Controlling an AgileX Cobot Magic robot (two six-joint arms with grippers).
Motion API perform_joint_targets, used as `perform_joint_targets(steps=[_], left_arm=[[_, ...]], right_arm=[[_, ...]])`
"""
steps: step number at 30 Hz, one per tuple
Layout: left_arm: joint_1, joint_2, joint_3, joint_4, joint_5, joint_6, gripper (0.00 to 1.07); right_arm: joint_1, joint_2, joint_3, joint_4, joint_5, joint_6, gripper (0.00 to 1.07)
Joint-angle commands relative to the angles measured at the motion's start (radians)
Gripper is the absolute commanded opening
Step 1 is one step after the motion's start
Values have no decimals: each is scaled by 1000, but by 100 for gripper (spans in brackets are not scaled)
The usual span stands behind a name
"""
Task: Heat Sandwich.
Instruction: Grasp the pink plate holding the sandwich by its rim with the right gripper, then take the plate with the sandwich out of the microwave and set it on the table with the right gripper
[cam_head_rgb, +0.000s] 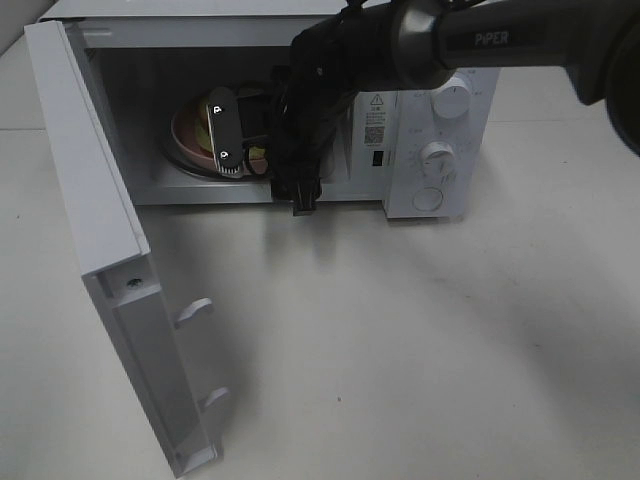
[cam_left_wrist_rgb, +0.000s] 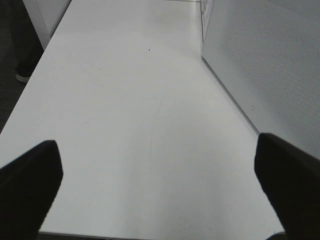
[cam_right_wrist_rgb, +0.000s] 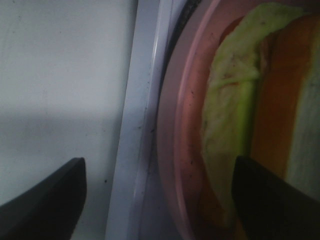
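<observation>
The right arm (cam_head_rgb: 480, 40) slants into the open microwave (cam_head_rgb: 440, 100). The right gripper (cam_right_wrist_rgb: 157, 200) is spread wide and grips nothing above the pink plate's (cam_right_wrist_rgb: 170, 150) rim. The sandwich (cam_right_wrist_rgb: 235, 100) lies on that plate inside, its long axis along the gripper's pointing line. The left gripper (cam_left_wrist_rgb: 160, 185) is spread over the bench (cam_left_wrist_rgb: 125, 100).

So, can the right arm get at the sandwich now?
Probably yes. The door stands open, the right gripper is inside the microwave with jaws open, and the sandwich lies on the plate just before it, with nothing between.
</observation>
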Motion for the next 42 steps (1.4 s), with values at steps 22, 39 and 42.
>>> perform_joint_targets(steps=[22, 39, 42], left_arm=[[2, -16, 2, -10, -14, -2, 100], [2, -16, 2, -10, -14, -2, 100], [2, -16, 2, -10, -14, -2, 100]], right_arm=[[-2, 83, -81, 4, 104, 80, 0], [-2, 76, -81, 4, 105, 70, 0], [-1, 71, -81, 4, 122, 14, 0]])
